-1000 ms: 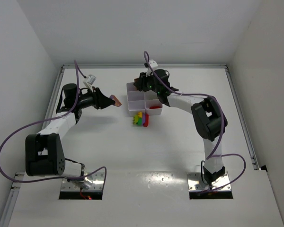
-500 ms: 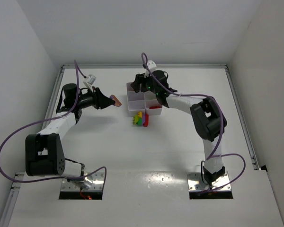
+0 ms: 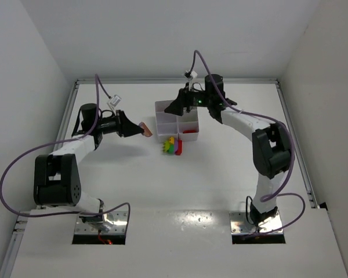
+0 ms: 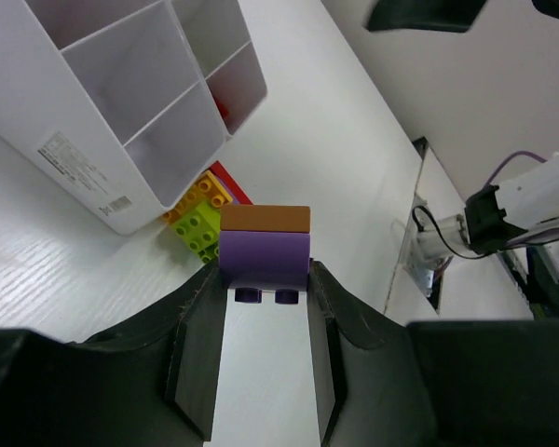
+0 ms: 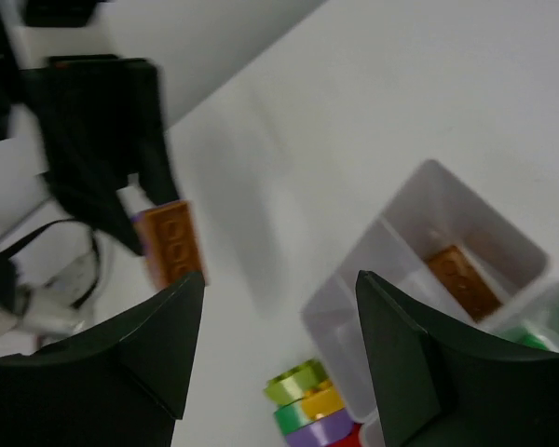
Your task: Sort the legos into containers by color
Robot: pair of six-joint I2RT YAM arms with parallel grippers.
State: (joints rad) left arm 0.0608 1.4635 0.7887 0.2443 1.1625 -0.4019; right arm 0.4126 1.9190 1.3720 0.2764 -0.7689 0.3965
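My left gripper (image 3: 140, 128) is shut on a purple brick topped by an orange brick (image 4: 265, 244), held in the air left of the white compartment tray (image 3: 168, 119). My right gripper (image 3: 174, 108) is open and empty, raised above the tray's back left corner. In the right wrist view an orange brick (image 5: 461, 279) lies in a back compartment of the tray (image 5: 391, 251). A red brick (image 3: 190, 131) lies in a front compartment. A stack of yellow, green, purple and red legos (image 3: 173, 146) sits on the table just in front of the tray, and shows in the left wrist view (image 4: 200, 212).
Raised table rails run along the back and both sides. The left gripper's brick (image 5: 170, 244) shows in the right wrist view, left of the tray. Something green (image 5: 540, 340) sits in a compartment at the right edge of that view.
My right gripper has lifted off the tray. My left gripper has moved slightly right toward the tray, still holding its bricks.
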